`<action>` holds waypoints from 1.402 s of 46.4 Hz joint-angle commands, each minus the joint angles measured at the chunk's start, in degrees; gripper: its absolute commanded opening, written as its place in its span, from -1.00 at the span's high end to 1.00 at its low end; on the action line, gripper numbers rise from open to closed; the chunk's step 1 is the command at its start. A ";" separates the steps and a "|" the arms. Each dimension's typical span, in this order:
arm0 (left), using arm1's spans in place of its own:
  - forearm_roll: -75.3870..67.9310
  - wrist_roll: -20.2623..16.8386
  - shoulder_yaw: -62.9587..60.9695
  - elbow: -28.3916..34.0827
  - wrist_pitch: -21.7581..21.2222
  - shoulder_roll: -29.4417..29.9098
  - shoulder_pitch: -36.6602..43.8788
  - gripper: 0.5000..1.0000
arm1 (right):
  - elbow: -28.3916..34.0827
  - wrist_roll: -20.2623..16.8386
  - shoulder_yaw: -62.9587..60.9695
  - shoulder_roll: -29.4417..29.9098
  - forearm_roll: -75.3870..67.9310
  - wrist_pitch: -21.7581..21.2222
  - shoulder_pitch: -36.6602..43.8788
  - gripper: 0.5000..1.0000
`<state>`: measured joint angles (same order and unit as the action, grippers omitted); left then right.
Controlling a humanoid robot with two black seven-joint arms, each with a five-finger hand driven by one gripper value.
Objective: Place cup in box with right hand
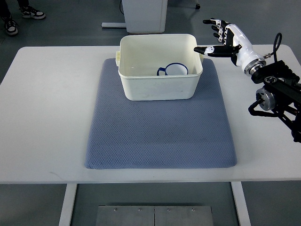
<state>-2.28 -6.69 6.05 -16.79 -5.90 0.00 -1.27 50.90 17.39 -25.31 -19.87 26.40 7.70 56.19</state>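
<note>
Top view is looking down on a white desk [51,117]. Far off at the top left, someone's shoes [21,16] are standing on the floor, well away from the work. No left arm is showing anywhere.

Going right, a blue-grey mat [160,136] is lying on the middle of the desk. A white box [160,84] is sitting on the back part of the mat. The cup [173,70] is sitting inside the box, near its right front corner. It is white with a blue rim and a blue handle, and the handle is pointing left. It is looking upright.

Further right, the right robot hand [222,40] is hanging just beside the box's right back corner, above the rim. Its fingers are spreading wide and holding nothing. One finger is pointing toward the box. The arm is coming in from the right edge.

So the main job is looking done: the cup is in the box and the robot hand is not touching it. What is left, I think, is only pulling the arm away. The box's rim is close to that pointing finger, so bumping it is the one thing to watch. Nothing else is standing in the way.
</note>
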 commanded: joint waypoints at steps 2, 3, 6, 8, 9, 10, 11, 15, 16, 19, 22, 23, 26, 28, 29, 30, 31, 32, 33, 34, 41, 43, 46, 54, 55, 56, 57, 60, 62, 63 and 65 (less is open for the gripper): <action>0.00 0.01 0.01 0.00 0.01 0.00 0.04 -1.00 | -0.01 0.01 -0.53 -1.13 -3.11 -0.14 -0.55 -0.99; 0.00 0.01 0.01 0.00 0.01 0.00 0.04 -1.00 | -0.01 -0.07 -1.05 -1.31 -3.37 -0.23 -0.99 -0.99; 0.00 0.01 0.01 0.00 0.01 0.00 0.04 -1.00 | -0.01 -0.42 -3.24 -1.49 -3.64 -0.41 -2.31 -0.99; 0.00 0.01 0.01 0.00 0.01 0.00 0.04 -1.00 | -0.01 -0.69 -5.44 -1.49 -3.73 -0.84 -3.45 -0.99; 0.00 0.01 0.01 0.00 0.01 0.00 0.04 -1.00 | -0.01 -0.86 -6.67 -1.40 -3.73 -1.19 -4.06 -0.99; 0.00 0.01 0.01 0.00 0.01 0.00 0.04 -1.00 | -0.01 -1.30 -7.72 -1.31 -3.73 -1.63 -4.68 -0.99; 0.00 0.01 0.01 0.00 0.01 0.00 0.04 -1.00 | -0.01 -1.74 -8.69 -1.22 -3.73 -2.07 -5.29 -0.99; 0.00 0.01 0.01 0.00 0.01 0.00 0.04 -1.00 | -0.01 -2.97 -12.30 -0.87 -3.64 -3.31 -7.41 -0.99; 0.00 0.01 0.01 0.00 0.01 0.00 -0.04 -1.00 | -0.01 -3.15 -13.09 -0.87 -3.73 -3.39 -7.93 -0.99; 0.00 0.01 -0.07 0.00 0.01 0.00 0.04 -1.00 | -0.01 -3.33 -15.29 -0.52 -3.64 -3.57 -9.34 -1.00; 0.00 0.01 -0.07 0.00 0.01 0.00 -0.04 -1.00 | -0.01 -3.59 -16.78 0.36 -3.64 -3.48 -10.75 -1.00; 0.00 0.01 0.01 0.00 0.01 0.00 0.04 -1.00 | -0.01 -3.68 -17.31 0.71 -3.64 -3.48 -11.19 -1.00; 0.00 0.01 0.01 0.00 0.01 0.00 -0.04 -1.00 | -0.01 -3.59 -19.42 1.67 -3.64 -3.40 -12.59 -1.00; 0.00 0.01 0.01 0.00 0.01 0.00 0.04 -1.00 | -0.01 -3.59 -20.91 2.46 -3.55 -3.40 -13.73 -1.00; 0.00 0.01 0.01 0.00 0.01 0.00 -0.04 -1.00 | -0.01 -3.50 -21.61 2.90 -3.55 -3.40 -14.17 -1.00; 0.00 0.01 0.01 0.00 0.01 0.00 0.04 -1.00 | -0.10 -3.50 -22.49 3.52 -3.55 -3.40 -14.70 -1.00; 0.00 0.01 0.01 0.00 0.01 0.00 0.04 -1.00 | -0.10 -3.41 -23.37 3.87 -3.55 -3.40 -15.05 -1.00; 0.00 0.01 -0.07 0.00 0.01 0.00 0.04 -1.00 | -0.10 -3.33 -24.34 4.40 -3.55 -3.31 -15.40 -1.00; 0.00 0.01 0.01 0.00 0.01 0.00 0.04 -1.00 | -0.10 -3.24 -25.30 4.92 -3.55 -3.31 -15.67 -1.00; 0.00 0.01 -0.07 0.00 0.01 0.00 -0.04 -1.00 | -0.19 -3.24 -26.27 5.45 -3.47 -3.31 -16.02 -1.00; 0.00 0.01 0.01 0.00 0.01 0.00 -0.04 -1.00 | -0.45 -3.15 -32.07 8.88 -3.29 -3.31 -17.60 -1.00; 0.00 0.01 -0.07 0.00 0.01 0.00 0.04 -1.00 | -0.45 -3.24 -32.96 9.50 -3.29 -3.31 -17.96 -1.00; 0.00 0.01 -0.07 0.00 0.01 0.00 0.04 -1.00 | -0.45 -3.15 -33.57 10.38 -3.20 -3.31 -18.22 -1.00; 0.00 0.01 0.01 0.00 0.01 0.00 0.04 -1.00 | -0.80 -3.15 -35.59 12.57 -3.29 -3.31 -19.71 -1.00; 0.00 0.01 0.01 0.00 0.01 0.00 0.04 -1.00 | -0.72 -3.06 -35.77 12.92 -3.29 -3.39 -19.89 -1.00; 0.00 0.01 0.01 0.00 0.01 0.00 -0.04 -1.00 | -0.63 -2.98 -36.03 13.19 -3.29 -3.40 -20.06 -1.00; 0.00 0.01 0.01 0.00 0.01 0.00 0.04 -1.00 | -0.54 -2.89 -36.30 13.28 -3.20 -3.40 -20.15 -1.00; 0.00 0.01 0.01 0.00 0.01 0.00 0.04 -1.00 | -0.63 -2.80 -36.65 13.37 -3.20 -3.40 -20.59 -1.00; 0.00 0.01 0.01 0.00 0.01 0.00 0.04 -1.00 | -0.63 -2.80 -36.65 13.37 -3.29 -3.40 -20.77 -1.00; 0.00 0.01 0.01 0.00 0.01 0.00 -0.04 -1.00 | -0.63 -2.80 -36.74 13.45 -3.20 -3.40 -20.94 -1.00; 0.00 0.01 0.01 0.00 0.01 0.00 -0.04 -1.00 | -0.63 -2.89 -37.26 13.54 -3.29 -3.48 -21.21 -1.00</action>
<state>-2.29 -6.68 6.05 -16.78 -5.88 0.00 -1.26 50.28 14.58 -62.06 -6.45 23.16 4.31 35.35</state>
